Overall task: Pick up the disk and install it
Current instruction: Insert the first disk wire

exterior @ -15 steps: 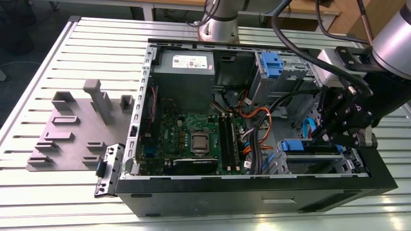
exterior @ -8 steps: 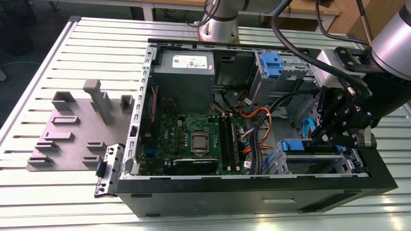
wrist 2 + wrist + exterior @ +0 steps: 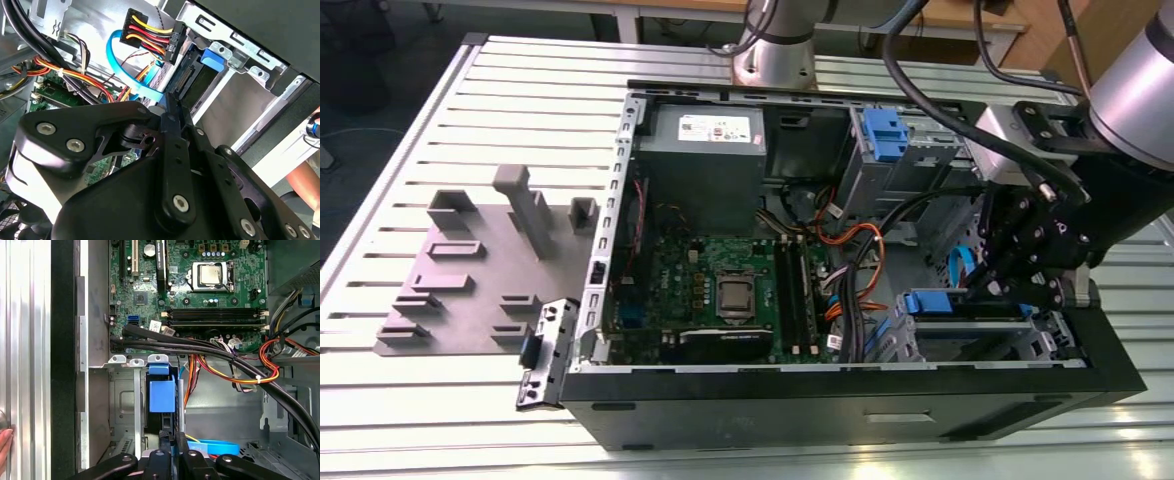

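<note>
Now the end effector [image 3: 1017, 268] is hovering at the right of the exterior view, inside the open computer case [image 3: 854, 400] on the slatted tabletop [image 3: 440, 400]. Its fingers [image 3: 170, 447] are sitting pressed together — clamped on nothing — just at the rear edge of the disk [image 3: 162, 395], which is standing on edge in the grey drive cage [image 3: 125, 405] at lower centre of the first wrist view. Beside it, a blue data cable [image 3: 117, 70] is looping past — motherboard [image 3: 200, 285] beyond.

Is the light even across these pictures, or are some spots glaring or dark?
Exterior view: bright glare on the slatted table near the case. Second wrist view: the gripper looms dark up close against pale metal. First wrist view: evenly lit motherboard.
</note>
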Controlling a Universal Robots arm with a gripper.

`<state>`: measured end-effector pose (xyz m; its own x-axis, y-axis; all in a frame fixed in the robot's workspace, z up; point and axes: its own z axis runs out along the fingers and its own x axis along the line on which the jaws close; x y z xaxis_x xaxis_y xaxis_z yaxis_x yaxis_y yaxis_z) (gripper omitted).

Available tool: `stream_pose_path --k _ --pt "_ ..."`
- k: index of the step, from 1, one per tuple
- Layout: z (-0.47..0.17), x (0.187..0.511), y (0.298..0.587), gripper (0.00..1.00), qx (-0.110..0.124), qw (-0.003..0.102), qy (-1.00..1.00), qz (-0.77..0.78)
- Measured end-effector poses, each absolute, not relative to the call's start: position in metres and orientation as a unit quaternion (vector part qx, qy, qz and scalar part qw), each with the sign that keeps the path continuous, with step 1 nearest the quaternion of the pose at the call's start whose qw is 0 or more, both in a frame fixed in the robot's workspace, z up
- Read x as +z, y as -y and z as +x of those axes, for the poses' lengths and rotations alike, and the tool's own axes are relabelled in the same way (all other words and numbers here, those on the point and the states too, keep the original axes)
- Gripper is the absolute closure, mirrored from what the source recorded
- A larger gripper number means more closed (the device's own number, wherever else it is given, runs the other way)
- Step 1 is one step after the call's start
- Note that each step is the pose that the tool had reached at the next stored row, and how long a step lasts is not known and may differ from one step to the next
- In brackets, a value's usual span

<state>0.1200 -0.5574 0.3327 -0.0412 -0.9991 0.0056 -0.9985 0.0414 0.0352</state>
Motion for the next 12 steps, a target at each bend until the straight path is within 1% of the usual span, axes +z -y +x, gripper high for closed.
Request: stream_pose_path --k 8,10,11,12 --pt "0.12 0.3314 0.5574 0.84 -0.011 0.014 0.721 0.692" --pt "0.12 0.3312 0.5574 0.83 -0.011 0.014 0.721 0.692" --pt "0.12 0.3311 0.5574 0.77 -0.011 0.014 0.721 0.692" --pt "0.12 0.3312 0.5574 0.77 -0.011 0.014 0.721 0.692"
